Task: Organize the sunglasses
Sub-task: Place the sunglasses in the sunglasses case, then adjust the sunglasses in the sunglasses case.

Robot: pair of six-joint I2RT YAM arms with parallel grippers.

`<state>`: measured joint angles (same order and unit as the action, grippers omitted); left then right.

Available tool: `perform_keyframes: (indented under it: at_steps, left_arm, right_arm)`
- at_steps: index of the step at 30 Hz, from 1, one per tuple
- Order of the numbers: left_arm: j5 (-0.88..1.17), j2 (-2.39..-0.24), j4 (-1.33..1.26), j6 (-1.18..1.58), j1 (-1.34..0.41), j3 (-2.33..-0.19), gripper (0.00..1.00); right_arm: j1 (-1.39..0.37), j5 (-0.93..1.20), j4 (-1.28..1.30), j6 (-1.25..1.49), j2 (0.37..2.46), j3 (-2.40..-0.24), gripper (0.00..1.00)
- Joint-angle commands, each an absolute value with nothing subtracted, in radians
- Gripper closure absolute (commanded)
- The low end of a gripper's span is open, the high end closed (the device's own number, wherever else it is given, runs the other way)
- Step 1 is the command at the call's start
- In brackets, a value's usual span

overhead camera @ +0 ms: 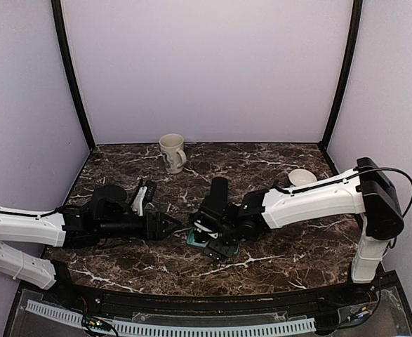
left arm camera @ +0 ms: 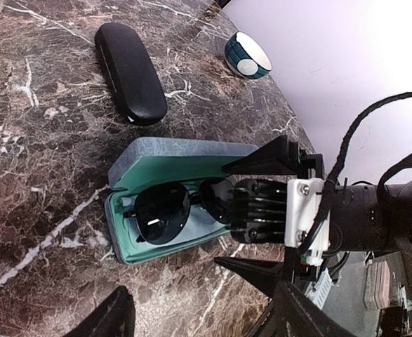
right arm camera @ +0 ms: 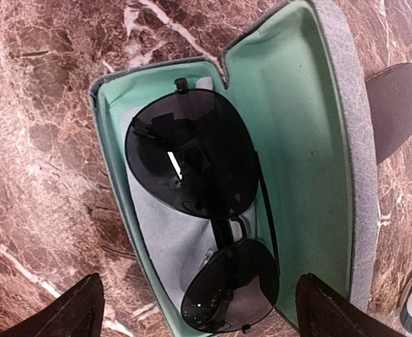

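While the aviator sunglasses (right arm camera: 206, 210) lie in the open grey-blue case (right arm camera: 311, 140), their long axis is straddled crosswise by the wide, empty jaws of the right gripper (right arm camera: 206, 309) above. The left gripper (overhead camera: 170, 226) is positioned beside the case, jaws parted and empty.

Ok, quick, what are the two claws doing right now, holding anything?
Left gripper: open, holding nothing.
Right gripper: open, holding nothing, over the sunglasses.

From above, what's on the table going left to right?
Mug → black case → bowl. The open case sits right below the black case, so I skip it.
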<state>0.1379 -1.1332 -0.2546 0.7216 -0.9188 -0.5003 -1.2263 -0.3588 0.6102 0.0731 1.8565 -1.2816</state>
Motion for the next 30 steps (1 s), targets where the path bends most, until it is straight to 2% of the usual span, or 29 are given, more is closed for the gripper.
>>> perform_keyframes:
  at_steps: [1, 13, 30]
  left_arm:
    - [0.144, -1.132, -0.274, 0.715, -0.914, -0.497, 0.31]
    - [0.141, -1.122, -0.269, 0.717, -0.914, -0.485, 0.31]
    - [0.137, -1.104, -0.271, 0.722, -0.914, -0.473, 0.31]
  right_arm:
    - [-1.235, -0.39, 0.576, 0.086, 1.859, -1.273, 0.06]
    - [-1.233, -0.366, 0.553, 0.06, 1.904, -1.276, 0.14]
    - [-1.201, -0.33, 0.516, 0.03, 1.922, -1.266, 0.18]
